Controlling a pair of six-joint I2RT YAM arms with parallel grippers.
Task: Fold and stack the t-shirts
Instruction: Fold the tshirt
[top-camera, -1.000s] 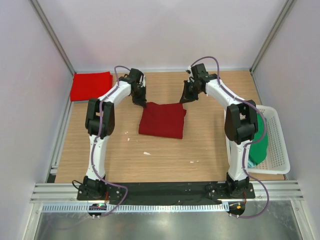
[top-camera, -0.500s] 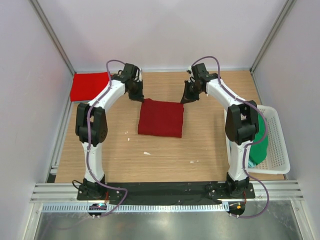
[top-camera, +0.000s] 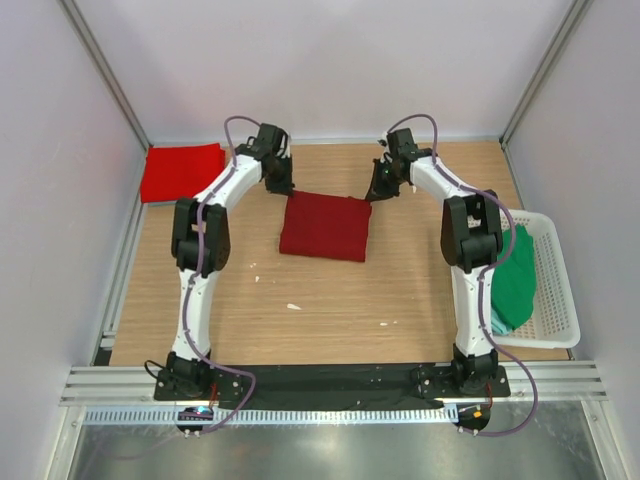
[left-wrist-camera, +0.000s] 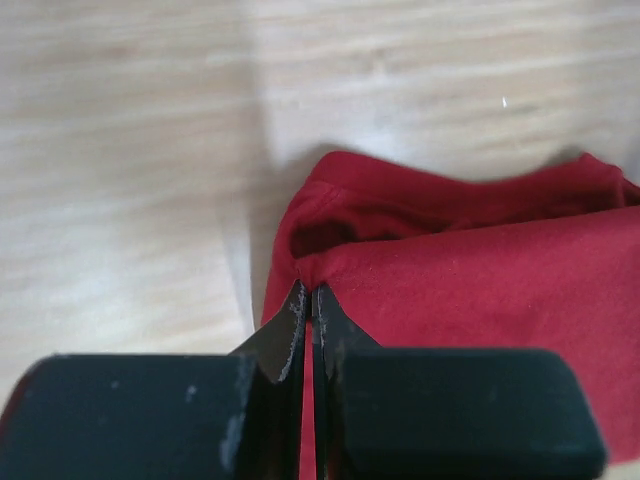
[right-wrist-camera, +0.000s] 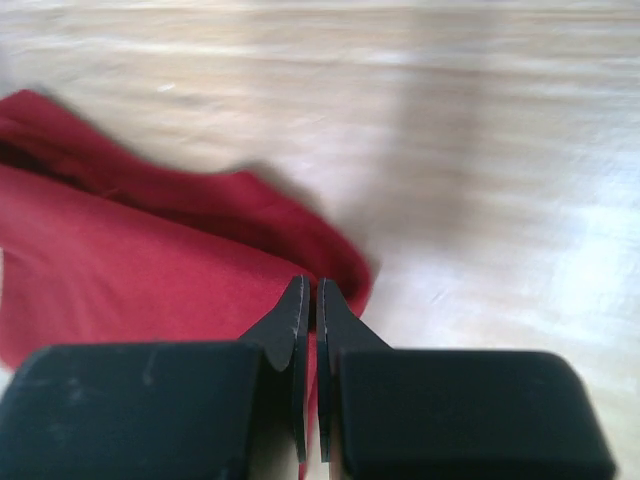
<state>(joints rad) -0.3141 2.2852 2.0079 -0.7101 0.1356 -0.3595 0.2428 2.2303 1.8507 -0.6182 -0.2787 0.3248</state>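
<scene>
A dark maroon t-shirt (top-camera: 325, 227), folded into a rough square, lies on the wooden table (top-camera: 300, 320) in the middle at the back. My left gripper (top-camera: 283, 187) is shut on its far left corner; in the left wrist view the cloth (left-wrist-camera: 480, 270) bunches up at the closed fingertips of the gripper (left-wrist-camera: 310, 290). My right gripper (top-camera: 377, 192) is shut on its far right corner, where the cloth (right-wrist-camera: 130, 260) shows beside the closed tips of the gripper (right-wrist-camera: 310, 285). A brighter red t-shirt (top-camera: 181, 171) lies folded at the far left corner.
A white basket (top-camera: 560, 290) stands at the right edge of the table and holds a green shirt (top-camera: 513, 280) with a teal one (top-camera: 497, 318) under it. Small white scraps (top-camera: 293, 306) lie on the table in front of the maroon shirt.
The left gripper stayed at the shirt's far left corner. The maroon shirt has shifted slightly away from the arm bases and to the right.
</scene>
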